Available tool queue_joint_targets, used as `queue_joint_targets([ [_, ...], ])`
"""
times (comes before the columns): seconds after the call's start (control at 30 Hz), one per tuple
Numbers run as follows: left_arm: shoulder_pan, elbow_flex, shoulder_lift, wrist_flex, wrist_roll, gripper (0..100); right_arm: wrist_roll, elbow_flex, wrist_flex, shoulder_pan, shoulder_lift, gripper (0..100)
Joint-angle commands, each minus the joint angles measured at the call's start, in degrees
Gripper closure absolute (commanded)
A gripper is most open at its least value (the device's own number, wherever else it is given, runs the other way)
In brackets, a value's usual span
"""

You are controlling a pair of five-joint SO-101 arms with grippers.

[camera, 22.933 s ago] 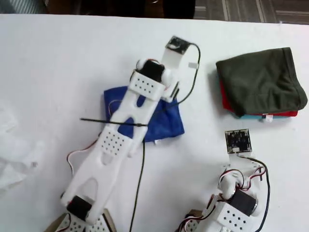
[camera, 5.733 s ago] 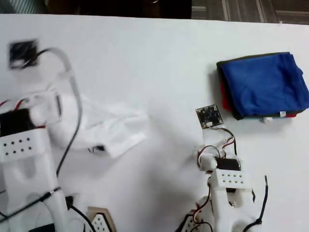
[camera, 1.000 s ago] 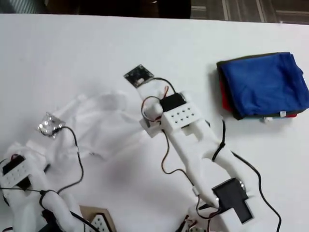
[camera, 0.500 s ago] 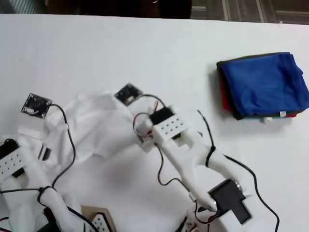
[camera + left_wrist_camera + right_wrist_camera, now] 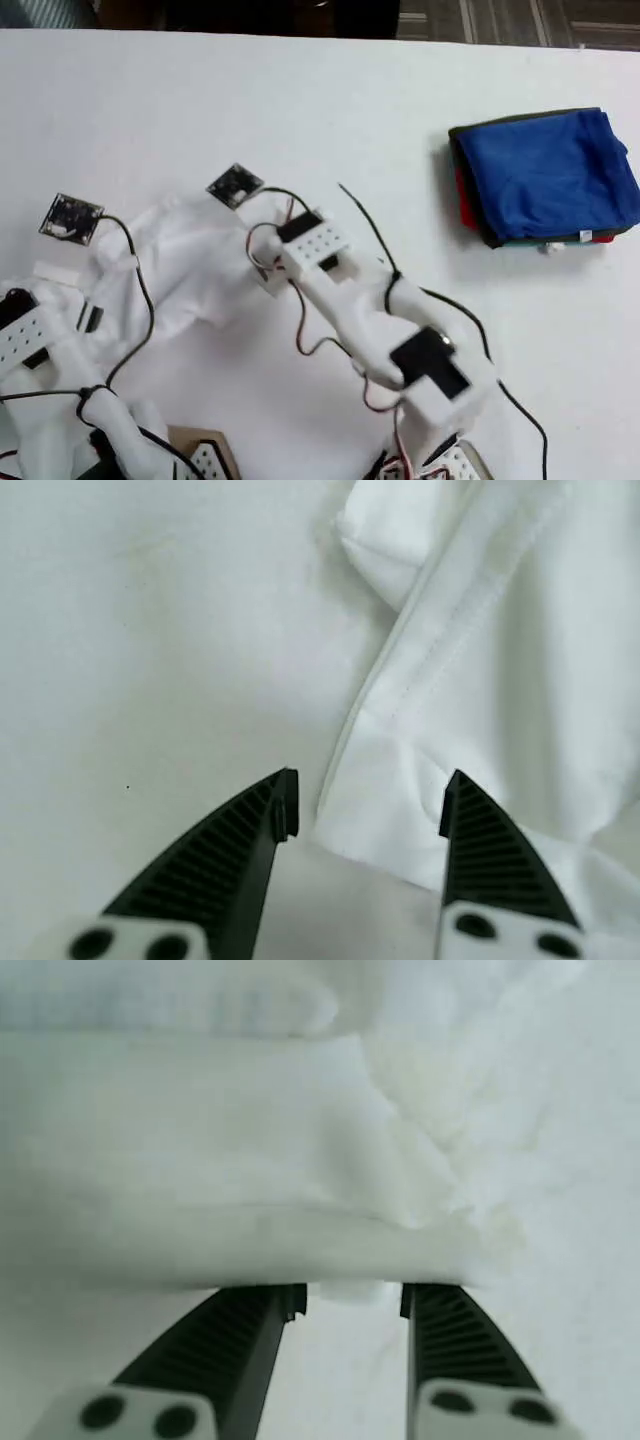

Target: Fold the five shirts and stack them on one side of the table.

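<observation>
A white shirt (image 5: pixel 190 262) lies crumpled on the left half of the white table (image 5: pixel 330 110). My right gripper (image 5: pixel 348 1305) is shut on a thick folded edge of the shirt (image 5: pixel 250 1160); in the high view it (image 5: pixel 258 275) is at the shirt's right side. At the shirt's left side my left gripper (image 5: pixel 370 805) hangs open just over the table. A hem of the shirt (image 5: pixel 480 660) lies between its fingertips, which stand apart from the cloth. A stack of folded shirts (image 5: pixel 545 172), blue on top, sits at the right edge.
The right arm (image 5: pixel 380 330) stretches across the middle of the table from the front. The left arm (image 5: pixel 50 380) stands at the front left corner. Bare tabletop lies along the back and between the white shirt and the stack.
The right arm has swung left, carrying the shirt's right edge with it, so the shirt is bunched narrower. The left arm rose earlier and has hardly moved in the last half second.
</observation>
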Motion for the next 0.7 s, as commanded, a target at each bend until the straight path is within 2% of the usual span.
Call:
queue_joint_targets([
  [0.0, -2.3, -1.8, -0.3, -2.9, 0.2, 76, -0.5, -6.6, -0.6, -0.1, 4.6, 84.0],
  [0.3, -3.8, -1.8, -0.3, -3.3, 0.2, 76, -0.5, -18.0, 2.3, 0.0, 6.4, 84.0],
  [0.53, -3.5, 0.7, -0.3, -3.5, 0.2, 76, -0.4, -18.5, 2.1, 1.1, 8.3, 84.0],
  [0.67, -3.5, 3.5, -0.3, -7.8, 0.2, 76, -0.4, -18.4, 7.4, 3.3, 4.2, 84.0],
])
